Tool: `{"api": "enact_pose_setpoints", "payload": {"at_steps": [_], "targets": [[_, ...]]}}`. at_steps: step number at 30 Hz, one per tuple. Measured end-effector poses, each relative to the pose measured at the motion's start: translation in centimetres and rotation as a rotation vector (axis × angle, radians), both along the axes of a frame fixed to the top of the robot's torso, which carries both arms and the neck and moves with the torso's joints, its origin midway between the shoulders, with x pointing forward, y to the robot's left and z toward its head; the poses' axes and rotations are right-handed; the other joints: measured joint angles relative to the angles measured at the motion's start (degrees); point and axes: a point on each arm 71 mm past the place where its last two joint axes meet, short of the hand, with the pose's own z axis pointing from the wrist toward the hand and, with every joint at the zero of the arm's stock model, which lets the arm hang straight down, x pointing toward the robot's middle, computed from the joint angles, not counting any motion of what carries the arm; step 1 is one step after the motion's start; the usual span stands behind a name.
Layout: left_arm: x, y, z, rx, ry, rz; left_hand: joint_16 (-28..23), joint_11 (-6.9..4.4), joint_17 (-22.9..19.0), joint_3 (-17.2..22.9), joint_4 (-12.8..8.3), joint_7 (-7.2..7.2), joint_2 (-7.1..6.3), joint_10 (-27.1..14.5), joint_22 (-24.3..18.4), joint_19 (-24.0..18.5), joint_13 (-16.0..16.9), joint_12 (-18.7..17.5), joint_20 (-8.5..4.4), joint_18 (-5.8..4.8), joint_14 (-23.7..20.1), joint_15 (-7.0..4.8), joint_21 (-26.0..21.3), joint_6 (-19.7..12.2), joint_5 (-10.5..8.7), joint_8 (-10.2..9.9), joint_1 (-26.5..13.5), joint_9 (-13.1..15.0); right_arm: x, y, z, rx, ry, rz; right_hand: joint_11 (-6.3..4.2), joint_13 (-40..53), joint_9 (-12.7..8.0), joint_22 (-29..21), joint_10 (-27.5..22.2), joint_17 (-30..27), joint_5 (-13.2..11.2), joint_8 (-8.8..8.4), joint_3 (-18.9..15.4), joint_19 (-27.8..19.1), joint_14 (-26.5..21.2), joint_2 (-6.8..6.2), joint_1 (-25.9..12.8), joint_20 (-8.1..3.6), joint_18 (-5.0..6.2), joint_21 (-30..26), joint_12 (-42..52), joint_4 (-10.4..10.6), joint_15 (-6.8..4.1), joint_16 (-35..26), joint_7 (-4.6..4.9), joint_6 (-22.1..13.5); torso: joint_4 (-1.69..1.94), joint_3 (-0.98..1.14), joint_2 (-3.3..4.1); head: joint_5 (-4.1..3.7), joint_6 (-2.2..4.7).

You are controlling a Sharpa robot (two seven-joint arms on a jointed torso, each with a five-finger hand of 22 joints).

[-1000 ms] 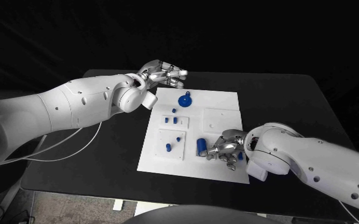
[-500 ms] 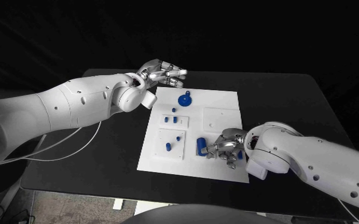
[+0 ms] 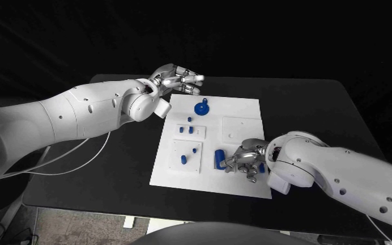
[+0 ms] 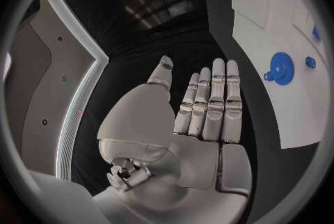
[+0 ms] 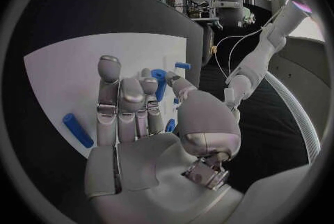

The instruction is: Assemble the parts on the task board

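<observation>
The left hand point(image 3: 177, 80) hovers above the table's far edge, just off the task board's point(image 3: 241, 109) far-left corner, fingers straight and side by side, grasping nothing. On the board, a blue gear-shaped part point(image 3: 201, 108) lies near that corner, small blue parts point(image 3: 190, 131) sit below it, and a blue cylinder point(image 3: 220, 158) lies beside the right hand point(image 3: 247, 161). That hand hangs over the board's near right area; whether its curled fingers grasp anything, I cannot tell.
</observation>
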Motion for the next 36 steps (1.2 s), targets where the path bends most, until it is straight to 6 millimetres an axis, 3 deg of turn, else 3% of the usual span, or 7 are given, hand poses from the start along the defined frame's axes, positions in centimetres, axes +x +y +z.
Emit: {"api": "enact_pose_setpoints", "payload": {"at_steps": [4,7,12,20,26,30,36], "targets": [[0.00,0.01,-0.01,0.001,0.001,0.000,0.00,0.00,0.00,0.00,0.00,0.00,0.00,0.00,0.00,0.00,0.00,0.00,0.00,0.00,0.00,0.00,0.00,0.00,0.00,0.00,0.00,0.00,0.04,-0.08,-0.09,-0.002,0.001,-0.002,0.00,0.14,0.16,0.00,0.00,0.00,4.87,-0.01,-5.77,0.00,0.00,-0.76,0.34,0.00,0.00,0.00,0.00,0.67,0.00,0.00,0.05,0.24,-0.01,0.01,0.00,-0.02,-0.04],[0.00,0.01,-0.02,0.001,0.002,-0.001,0.00,0.00,0.00,-0.11,0.11,0.00,0.14,0.00,-0.04,0.00,0.00,0.00,0.00,0.00,0.00,0.00,0.00,0.00,0.00,0.00,-0.15,0.00,0.03,-0.07,-0.11,-0.002,0.002,-0.002,-0.21,0.20,0.19,0.05,0.21,0.06,-2.74,-0.01,-7.54,0.00,0.00,0.24,0.80,0.00,0.00,0.00,0.00,1.84,0.00,0.00,-0.07,0.37,-0.01,0.02,0.00,-0.02,-0.03],[0.00,0.02,-0.03,0.001,0.004,-0.001,0.00,0.00,0.00,-0.16,0.16,0.00,0.22,0.00,-0.06,0.00,0.00,0.00,0.00,0.01,0.00,0.00,0.00,0.00,0.00,0.00,-0.22,0.00,0.02,-0.06,-0.13,-0.002,0.002,-0.002,-0.21,0.20,0.72,0.08,0.21,0.09,-9.17,-0.01,-13.62,0.00,0.00,0.31,0.74,0.01,0.00,0.32,0.00,4.14,0.01,0.00,-0.12,0.41,-0.01,0.02,0.00,-0.05,-0.03],[0.00,0.01,-0.06,0.002,0.007,-0.002,0.00,0.00,-0.01,-0.16,0.16,0.00,0.45,0.00,-0.05,0.00,0.00,0.00,0.00,0.00,0.00,0.00,0.00,0.00,0.00,0.00,0.01,0.00,-0.02,-0.08,-0.10,0.004,0.003,0.000,-0.01,0.27,1.50,0.10,0.41,0.08,-12.45,-0.01,-20.15,0.00,-0.01,1.90,3.07,0.01,0.00,0.32,0.00,4.83,0.01,0.00,-0.12,0.41,-0.01,0.01,0.00,-0.10,-0.08],[-0.01,0.00,-0.08,0.003,0.009,-0.003,0.00,0.00,0.04,-0.16,0.16,0.00,0.68,0.00,-0.05,0.00,0.00,0.00,0.00,0.01,0.00,0.00,0.00,0.00,0.24,0.00,-0.23,0.00,-0.09,-0.04,-0.06,0.011,0.006,0.004,-0.01,0.27,1.56,0.10,0.40,0.08,-12.21,-0.01,-19.64,0.00,-0.01,2.54,4.09,0.02,0.00,0.32,0.00,4.32,0.02,0.00,-0.12,0.41,0.01,0.01,0.00,-0.10,-0.08],[-0.01,0.00,-0.09,0.004,0.010,-0.003,0.00,0.00,0.04,-0.31,0.00,0.00,0.91,0.00,-0.07,0.00,0.00,0.00,0.00,0.00,0.00,0.00,0.00,0.00,0.24,0.00,0.00,0.00,-0.10,-0.07,-0.06,0.012,0.006,0.005,-0.01,0.38,1.50,0.10,0.40,0.08,-8.43,-0.01,-18.17,-0.01,-0.01,2.54,6.03,0.02,0.00,0.54,0.00,2.39,0.02,0.00,0.03,0.57,0.01,0.01,0.00,-0.12,-0.05],[-0.01,0.00,-0.10,0.004,0.011,-0.004,0.00,0.00,0.03,-0.31,0.00,0.00,0.90,0.00,-0.10,0.00,0.00,0.00,0.00,0.00,0.00,0.00,0.00,0.00,0.24,0.00,0.00,0.00,-0.08,-0.20,-0.04,0.016,0.004,0.005,-0.01,0.43,1.09,0.10,0.40,0.07,-7.50,-0.01,-17.60,0.00,-0.01,2.43,5.92,0.02,0.00,0.54,0.00,1.82,0.02,0.00,-0.14,0.75,0.01,0.02,0.00,-0.19,-0.07]]}}
